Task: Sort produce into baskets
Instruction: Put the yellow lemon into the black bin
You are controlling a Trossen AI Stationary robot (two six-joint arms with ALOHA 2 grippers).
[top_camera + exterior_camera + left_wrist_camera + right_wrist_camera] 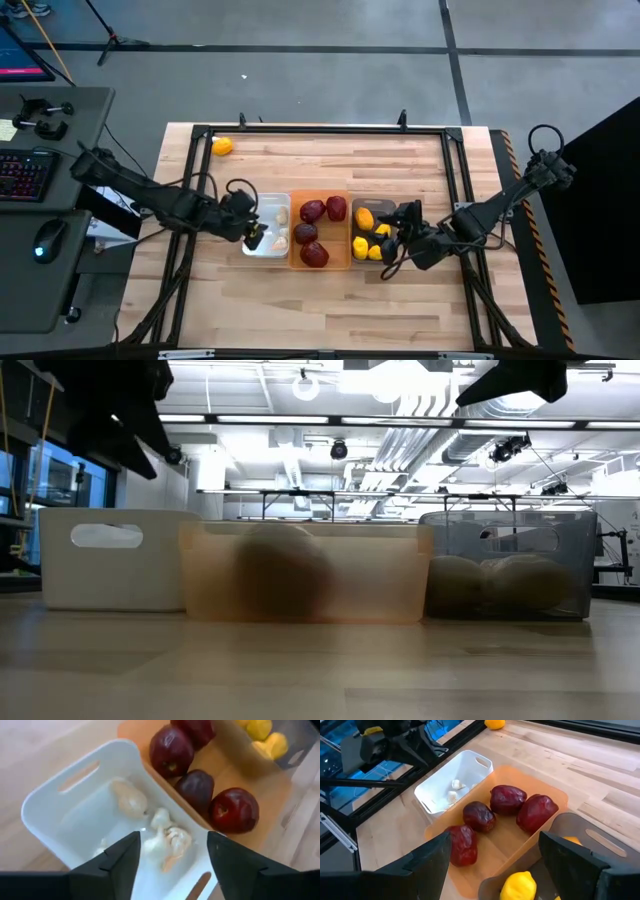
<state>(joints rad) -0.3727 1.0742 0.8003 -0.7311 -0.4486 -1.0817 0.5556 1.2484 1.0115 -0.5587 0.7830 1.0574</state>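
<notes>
We see the left gripper [254,232] hanging open over the white basket [262,206], garlic bulbs [161,837] lying loose below its spread fingers. Right of that basket, red fruits [313,211] fill the orange basket [320,264]. Farther right, the right gripper [392,236] hangs open over the grey basket [362,201] of lemons [365,219].

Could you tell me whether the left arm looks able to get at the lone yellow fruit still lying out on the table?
Probably yes. The yellow fruit lies alone on bare table near the far left corner, on the left arm's side. The left gripper, open over the white basket, has nothing between it and the fruit.
</notes>
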